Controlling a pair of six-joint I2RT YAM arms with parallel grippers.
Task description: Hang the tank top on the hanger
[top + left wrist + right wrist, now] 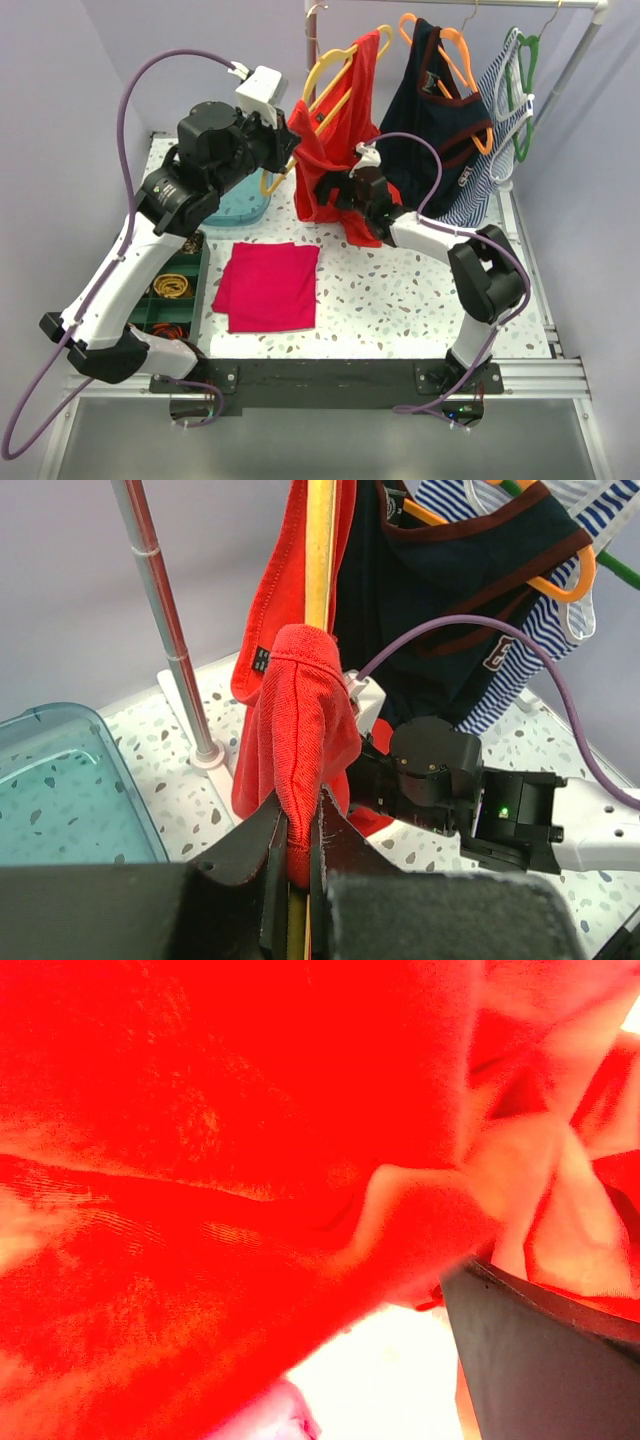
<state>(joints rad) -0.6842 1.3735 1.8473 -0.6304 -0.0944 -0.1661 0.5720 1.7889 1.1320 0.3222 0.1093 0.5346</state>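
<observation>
Tank top (pixel 335 150), red-orange, hung crumpled at 12 o'clock on the table (pixel 400 300) in the top view. It was draped partly over the pale yellow hanger (pixel 325 72), whose hook sat on the rail (pixel 450 3) above. One strap ran up along the hanger arm and the body sagged down to the tabletop. Left gripper (pixel 298 815) was at 9 o'clock of the tank top. Its jaws were nearly closed, pinching a fold of red fabric wrapped over the hanger's yellow bar, and the bar showed between the fingers in the left wrist view. Right gripper (pixel 335 190) was at 6 o'clock of the tank top, pushed into the lower fabric. Its jaws stood wide apart with no pinch visible. The right wrist view was filled with blurred red cloth, with only one dark finger (pixel 540 1350) showing at 5 o'clock. Could not tell how much fabric lay between the fingers. Navy top with red trim (pixel 435 120) hung on a bright orange hanger (pixel 455 45) just at 3 o'clock of the tank top. Farther toward 3 o'clock were a blue-white striped top (pixel 495 130) and a green hanger (pixel 522 70). Flat folded magenta cloth (pixel 268 285) lay on the table at 7 o'clock of the tank top, apart from it. Teal tub (pixel 240 205) sat at 8 o'clock, partly under the left arm. A compartment tray (pixel 175 290) lay along the table's 9 o'clock edge.
</observation>
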